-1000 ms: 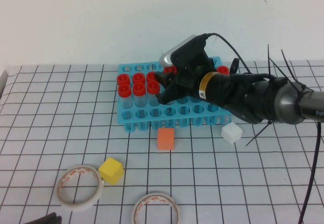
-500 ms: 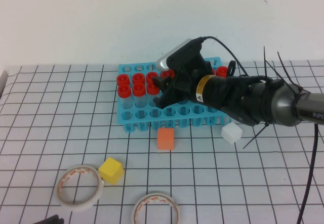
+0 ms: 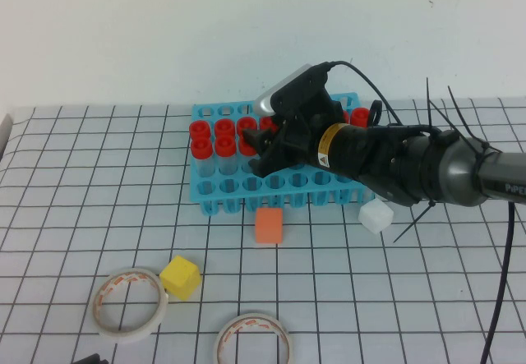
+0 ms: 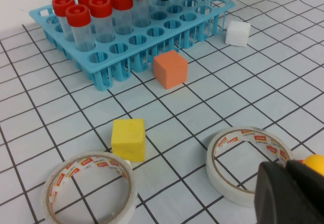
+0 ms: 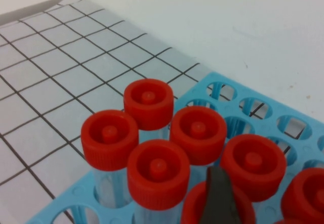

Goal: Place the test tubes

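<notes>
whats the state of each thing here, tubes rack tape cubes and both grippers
rack: upright, most holes empty
red-capped tubes: capped, upright in the rack
left tape roll: lying flat
right tape roll: lying flat
orange cube: loose, in front of the rack
yellow cube: loose, beside the left tape roll
white cube: loose, by the rack's right front corner
left gripper: shut, at the near left edge
right gripper: over the rack's tubes

Tubes (image 3: pixel 224 146) stand in the rack, the right tool (image 3: pixel 260 147) over them. Three cubes (image 3: pixel 269 225) lie before the rack; two rolls (image 3: pixel 127 301) nearer, by the left tool (image 4: pixel 288 193).
</notes>
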Motion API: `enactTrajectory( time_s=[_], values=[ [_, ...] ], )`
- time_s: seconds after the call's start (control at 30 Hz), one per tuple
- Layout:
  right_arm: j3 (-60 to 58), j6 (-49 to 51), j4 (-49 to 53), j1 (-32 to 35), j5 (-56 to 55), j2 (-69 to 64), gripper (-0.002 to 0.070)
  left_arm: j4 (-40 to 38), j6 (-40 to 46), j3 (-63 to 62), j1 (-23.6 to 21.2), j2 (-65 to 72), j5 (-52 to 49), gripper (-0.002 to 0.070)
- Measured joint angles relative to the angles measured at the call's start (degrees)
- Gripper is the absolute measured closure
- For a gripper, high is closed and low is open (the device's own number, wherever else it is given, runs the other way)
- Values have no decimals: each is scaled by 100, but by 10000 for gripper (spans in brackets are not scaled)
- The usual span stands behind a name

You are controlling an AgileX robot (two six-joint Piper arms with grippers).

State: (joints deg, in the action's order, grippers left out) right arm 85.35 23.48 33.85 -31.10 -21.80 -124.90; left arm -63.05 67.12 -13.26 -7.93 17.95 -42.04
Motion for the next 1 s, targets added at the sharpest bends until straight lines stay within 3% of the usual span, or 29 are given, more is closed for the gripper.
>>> enactTrajectory(
  time_s=[0.33,0.4,0.53,0.6,0.8,1.0],
  values=[
    [-10,13,11,-11,313,268,221,0,0,0,0,0,1,675],
    [-89,13,22,-19,407,573,281,0,0,0,0,0,1,675],
    [-584,0,-270,-79,328,1478,545,0,0,0,0,0,1,675],
    [-979,-66,-464,-131,143,1962,616,0,0,0,0,0,1,675],
    [-2257,-641,-934,-343,185,3467,672,0,0,0,0,0,-21,675],
    [-3522,238,-8,-377,466,5392,676,0,21,0,0,0,-21,675]
  ],
)
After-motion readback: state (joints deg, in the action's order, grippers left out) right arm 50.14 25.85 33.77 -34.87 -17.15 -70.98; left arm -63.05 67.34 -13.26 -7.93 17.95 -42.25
